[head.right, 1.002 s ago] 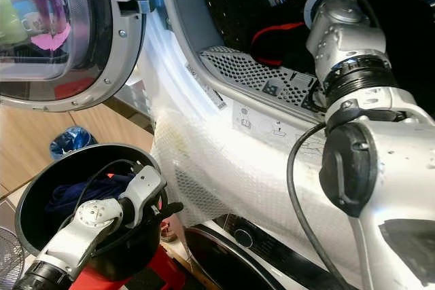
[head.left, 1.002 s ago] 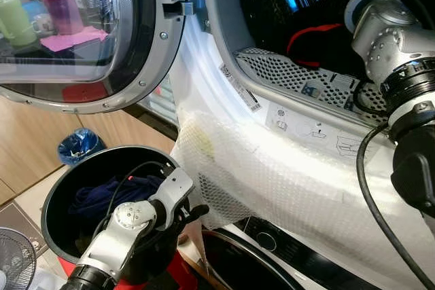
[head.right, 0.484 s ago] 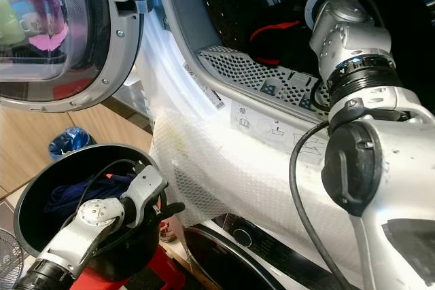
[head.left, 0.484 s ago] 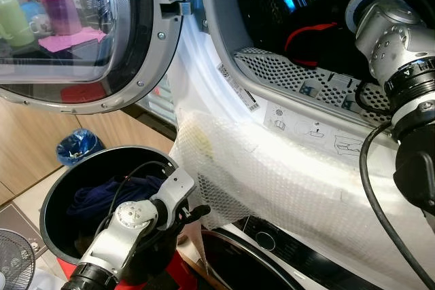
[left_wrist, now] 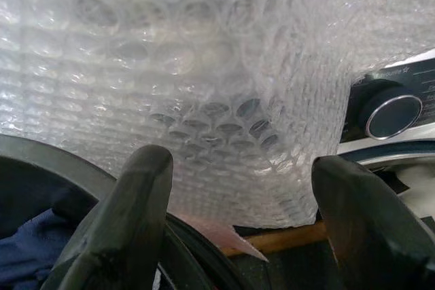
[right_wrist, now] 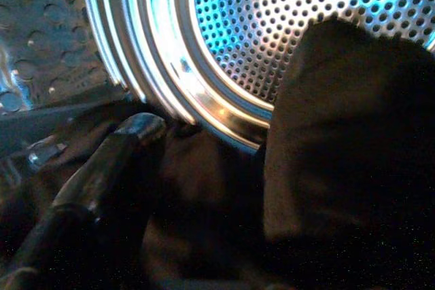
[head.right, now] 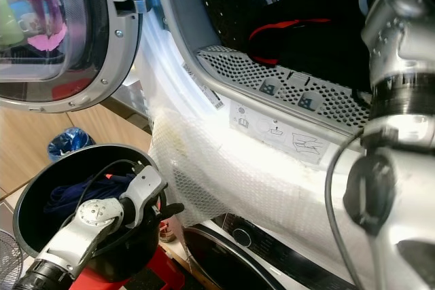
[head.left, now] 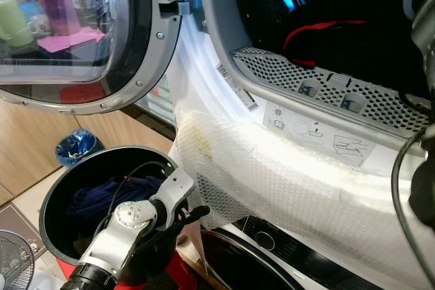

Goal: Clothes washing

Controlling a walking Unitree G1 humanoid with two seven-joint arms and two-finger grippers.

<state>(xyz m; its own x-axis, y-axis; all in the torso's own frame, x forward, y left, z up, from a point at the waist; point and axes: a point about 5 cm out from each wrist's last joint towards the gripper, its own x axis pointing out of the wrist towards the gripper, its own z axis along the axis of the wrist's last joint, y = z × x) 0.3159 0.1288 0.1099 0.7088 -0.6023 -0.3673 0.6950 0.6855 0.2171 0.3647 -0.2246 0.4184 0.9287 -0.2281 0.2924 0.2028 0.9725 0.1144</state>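
Observation:
The upper machine's round door [head.left: 75, 39] stands swung open to the left. Inside its drum lies dark clothing with a red trim [head.left: 319, 28]. My right arm [head.right: 401, 52] reaches into the drum from the right. In the right wrist view my right gripper [right_wrist: 204, 168] is open before the perforated drum wall [right_wrist: 285, 25], with dark cloth [right_wrist: 204, 195] under its fingers [right_wrist: 109, 161]. A black bucket [head.left: 51, 198] at the lower left holds blue clothes [head.left: 102, 193]. My left gripper [head.left: 194, 212] hangs open at the bucket's rim, close to bubble wrap [left_wrist: 204, 66], gripping nothing.
Bubble wrap [head.left: 285, 188] drapes over the machine's front below the opening. A second machine with a round knob [head.left: 265, 241] sits underneath. A blue-lined bin [head.left: 78, 146] and a fan [head.left: 13, 256] stand on the floor at the left, by wooden cabinets.
My right arm has swung to the right, uncovering the perforated grille at the drum's lip. The left arm and the bucket have stayed put.

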